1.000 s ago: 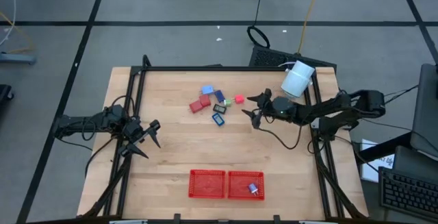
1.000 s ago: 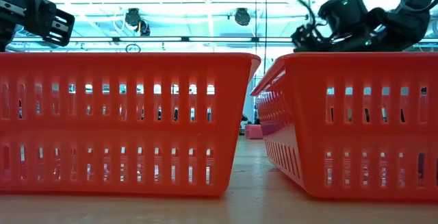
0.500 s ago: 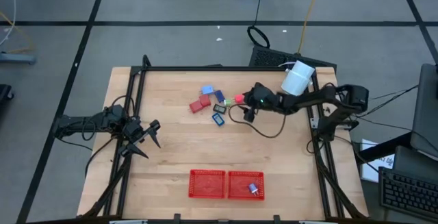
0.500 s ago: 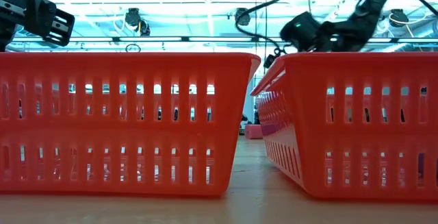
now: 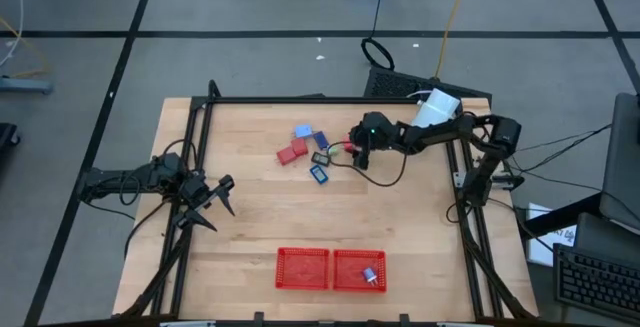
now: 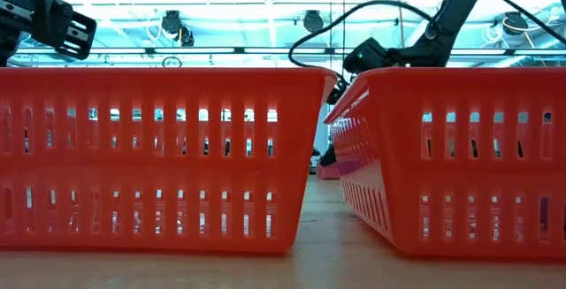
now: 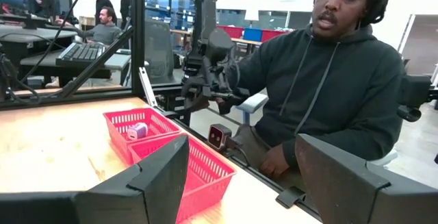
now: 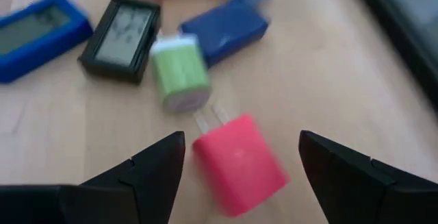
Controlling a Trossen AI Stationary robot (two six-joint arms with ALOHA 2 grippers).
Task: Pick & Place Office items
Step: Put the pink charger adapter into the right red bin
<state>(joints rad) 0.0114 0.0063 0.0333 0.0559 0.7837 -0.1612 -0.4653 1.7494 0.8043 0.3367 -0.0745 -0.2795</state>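
The right tool (image 8: 236,157), spread wide and empty, straddles the small red plastic plug block (image 8: 239,164); closing off-centre could knock the neighbouring green block (image 8: 179,79) away.

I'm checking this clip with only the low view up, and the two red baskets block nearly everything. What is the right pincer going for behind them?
Observer: The right pincer is open, with a red plug-in charger lying between its fingers, not yet gripped.
Operator: Anything crowding that charger?
Observer: Yes, a green piece lies close beside the prongs, with a black display unit next to that.
Operator: Is anything in the baskets yet?
Observer: From above, the right basket holds one small bluish item.
Operator: And the left arm?
Observer: The left pincer waits open at the table's left side, far from the pile.
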